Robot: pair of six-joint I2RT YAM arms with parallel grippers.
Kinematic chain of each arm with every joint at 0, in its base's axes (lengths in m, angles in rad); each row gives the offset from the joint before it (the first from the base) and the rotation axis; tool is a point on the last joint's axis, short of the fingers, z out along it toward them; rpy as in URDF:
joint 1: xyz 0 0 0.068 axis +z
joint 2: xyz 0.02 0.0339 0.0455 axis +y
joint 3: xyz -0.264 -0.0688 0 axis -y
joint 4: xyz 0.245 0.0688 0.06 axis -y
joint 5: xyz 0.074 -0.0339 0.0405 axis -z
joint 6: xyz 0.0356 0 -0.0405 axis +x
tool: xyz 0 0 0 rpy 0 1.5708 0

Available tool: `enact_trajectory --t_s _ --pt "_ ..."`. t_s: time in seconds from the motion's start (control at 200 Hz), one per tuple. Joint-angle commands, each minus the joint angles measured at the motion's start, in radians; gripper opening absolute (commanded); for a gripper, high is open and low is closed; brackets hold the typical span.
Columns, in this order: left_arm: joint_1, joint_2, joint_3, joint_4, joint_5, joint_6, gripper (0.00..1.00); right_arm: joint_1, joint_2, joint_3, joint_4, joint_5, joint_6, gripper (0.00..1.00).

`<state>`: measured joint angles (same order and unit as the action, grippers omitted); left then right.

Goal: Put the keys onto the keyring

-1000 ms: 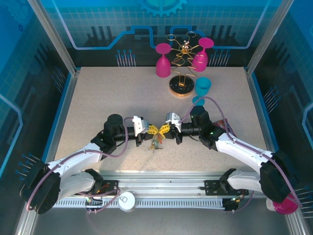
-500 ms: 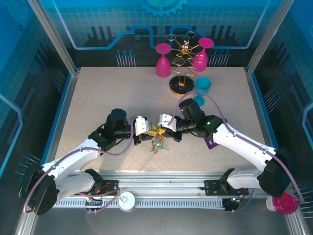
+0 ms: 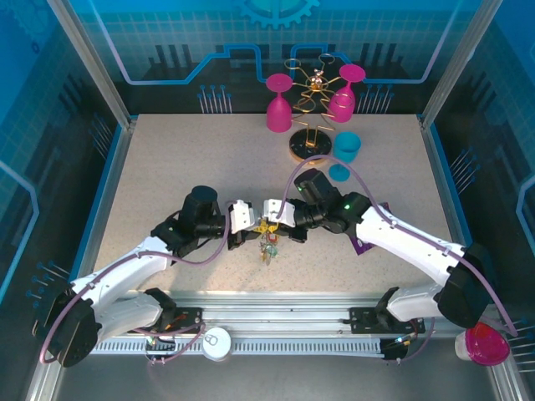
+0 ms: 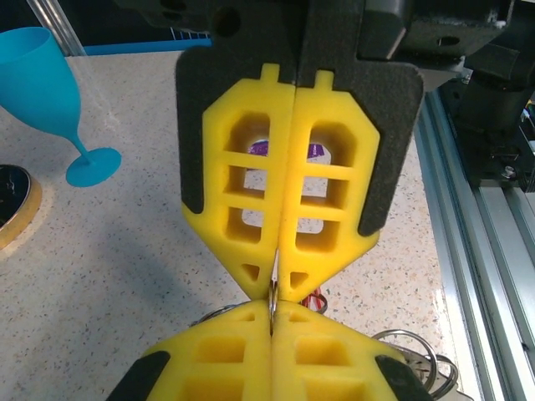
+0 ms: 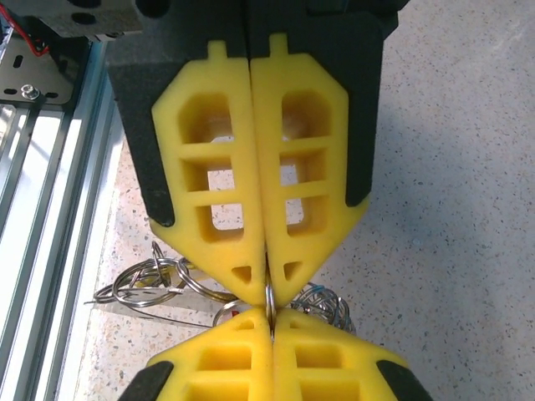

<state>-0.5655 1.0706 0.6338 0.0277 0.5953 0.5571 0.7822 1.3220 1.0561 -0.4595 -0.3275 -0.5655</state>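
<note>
My left gripper [image 3: 260,226] and right gripper [image 3: 271,224] meet tip to tip at the table's near middle. Both are shut on the same thin silvery ring [image 4: 273,294], seen edge-on; I cannot tell whether it is the keyring. In the left wrist view my left gripper [image 4: 273,307] is at the bottom and the right gripper's fingers [image 4: 322,251] are above. In the right wrist view my right gripper [image 5: 270,316] is at the bottom. The keys [image 3: 268,245], with small green and red heads, hang just below the fingertips. A red key head [image 4: 315,299] shows behind the fingers.
Steel rings [image 5: 150,280] and a coiled ring [image 5: 328,305] hang under the grippers. A purple packet [image 3: 361,246] lies under the right forearm. A teal glass [image 3: 347,146] and a gold rack [image 3: 311,100] with pink glasses stand at the back. A rail [image 3: 276,322] runs along the near edge.
The right gripper has turned, while the meeting point has stayed in about the same place. The purple packet now shows beside the forearm.
</note>
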Motion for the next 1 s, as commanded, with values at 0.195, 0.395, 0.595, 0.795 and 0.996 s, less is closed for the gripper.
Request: enact_trajectory --t_s 0.195,0.395,0.595,0.795,0.996 --pt "-0.004 -0.043 -0.081 0.236 0.09 -0.048 0.0 -0.158 -0.184 -0.314 0.481 -0.28 0.314 0.31" --pt "-0.004 -0.034 -0.121 0.35 0.138 -0.121 0.0 -0.158 -0.165 -0.361 0.574 -0.348 0.372 0.31" --pt "-0.003 -0.026 -0.14 0.401 0.156 -0.159 0.0 -0.158 -0.126 -0.37 0.629 -0.386 0.395 0.3" --pt "-0.004 -0.02 -0.141 0.402 0.158 -0.163 0.0 -0.156 -0.103 -0.369 0.643 -0.406 0.392 0.27" --pt "-0.003 -0.017 -0.14 0.393 0.139 -0.16 0.0 -0.157 -0.112 -0.39 0.651 -0.4 0.385 0.28"
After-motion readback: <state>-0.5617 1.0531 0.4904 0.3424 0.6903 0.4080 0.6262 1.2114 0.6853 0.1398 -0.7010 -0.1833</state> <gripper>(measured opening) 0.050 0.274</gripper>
